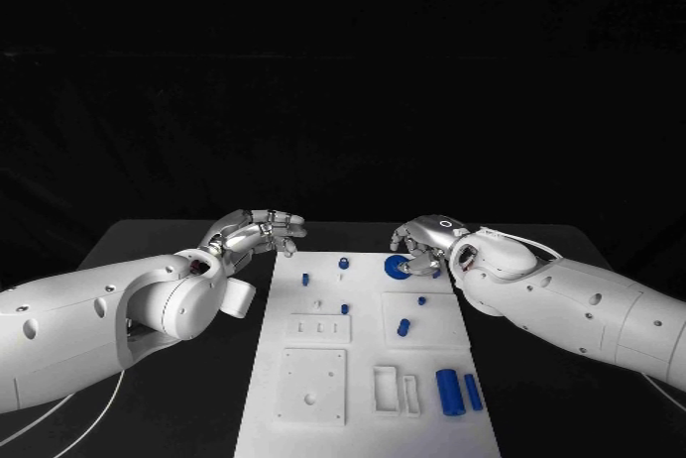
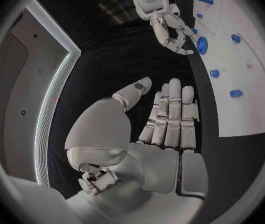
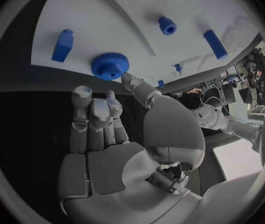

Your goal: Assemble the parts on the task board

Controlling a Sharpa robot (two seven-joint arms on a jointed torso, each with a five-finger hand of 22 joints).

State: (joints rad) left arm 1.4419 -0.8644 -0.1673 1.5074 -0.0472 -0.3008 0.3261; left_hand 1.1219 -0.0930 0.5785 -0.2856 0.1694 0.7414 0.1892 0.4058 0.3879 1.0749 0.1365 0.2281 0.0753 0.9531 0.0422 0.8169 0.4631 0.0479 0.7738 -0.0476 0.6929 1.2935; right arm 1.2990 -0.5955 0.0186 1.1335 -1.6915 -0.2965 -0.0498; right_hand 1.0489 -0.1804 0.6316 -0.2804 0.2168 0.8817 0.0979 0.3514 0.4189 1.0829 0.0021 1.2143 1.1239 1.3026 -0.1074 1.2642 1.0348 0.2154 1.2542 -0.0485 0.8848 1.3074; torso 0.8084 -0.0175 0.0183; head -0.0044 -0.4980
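At the board's [image 1: 286, 399] far edge, the right hand [image 1: 422, 242] touches the blue gear [image 1: 397, 268] with its fingertips, not gripping it. Left hand [image 1: 258, 233] hovers beside the board, fingers loosely spread, empty.

Both arms carry smooth white shells with rounded, bulbous segments. The left arm [image 1: 100, 314] has small dark round holes along the forearm shell and a large domed cover near the wrist; thin white cables run beneath it. The right arm [image 1: 586, 304] has the same shell, with dark round holes and a white loop over the wrist segment. The left hand [image 1: 258, 232] and right hand [image 1: 424, 242] are silver metal with segmented fingers [image 2: 170, 109] and pale fingertip pads. Each palm is a flat pale-grey plate, with exposed metal linkage at the thumb base.
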